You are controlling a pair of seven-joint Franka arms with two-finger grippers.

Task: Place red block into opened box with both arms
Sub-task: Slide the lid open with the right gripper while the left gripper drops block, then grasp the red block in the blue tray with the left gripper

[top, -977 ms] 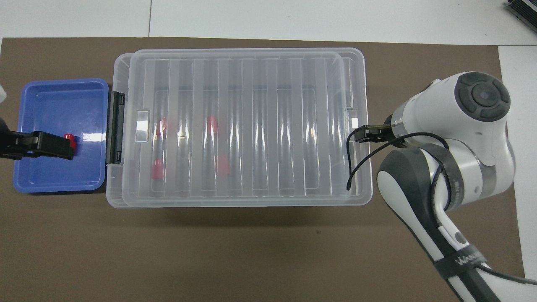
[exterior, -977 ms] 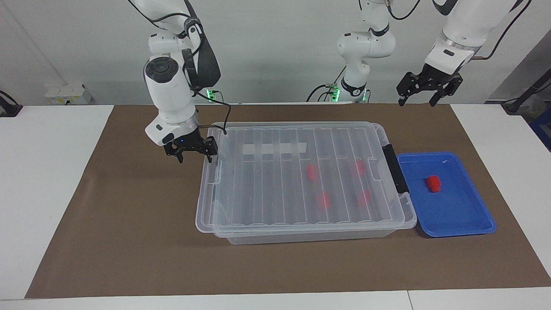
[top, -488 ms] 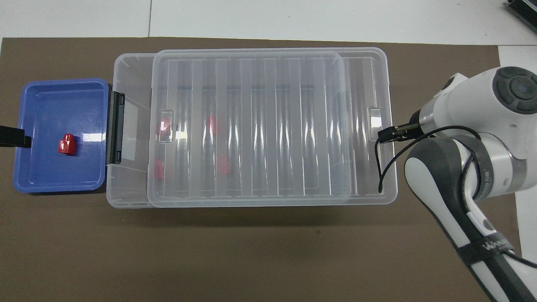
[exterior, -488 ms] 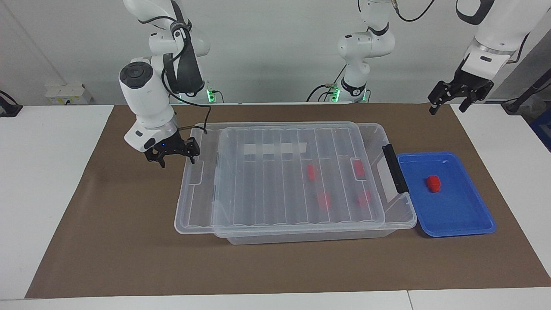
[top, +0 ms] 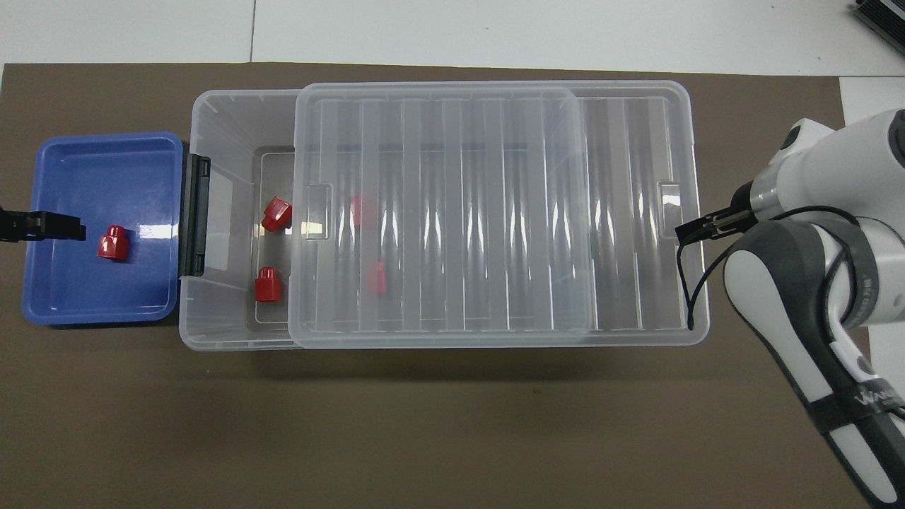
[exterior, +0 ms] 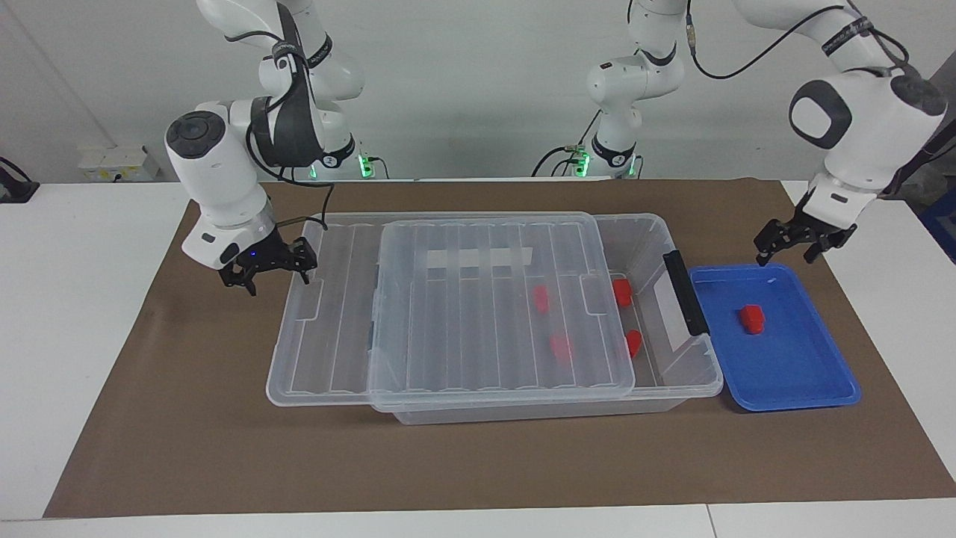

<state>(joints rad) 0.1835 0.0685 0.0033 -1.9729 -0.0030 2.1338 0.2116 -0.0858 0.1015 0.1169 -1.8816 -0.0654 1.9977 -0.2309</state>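
Observation:
A red block (exterior: 751, 317) (top: 113, 242) lies in the blue tray (exterior: 792, 388) (top: 99, 155). The clear box (exterior: 698, 377) (top: 212, 120) stands beside it. Its ribbed lid (exterior: 485, 321) (top: 438, 212) is slid toward the right arm's end, so the box's end by the black handle (exterior: 681, 291) is uncovered. Several red blocks (exterior: 622, 293) (top: 276, 213) lie inside. My right gripper (exterior: 278, 282) (top: 696, 227) is open at the lid's end rim. My left gripper (exterior: 784, 258) (top: 42, 226) is open over the tray's end away from the box, holding nothing.
A brown mat (exterior: 187, 418) (top: 424, 424) covers the table under the box and tray. The right arm's cable (top: 682, 283) hangs over the lid's end. White table (exterior: 75, 299) flanks the mat.
The lid has slid toward the right arm's end together with the right gripper, uncovering two of the blocks inside. The left gripper swung out and came down over the blue tray.

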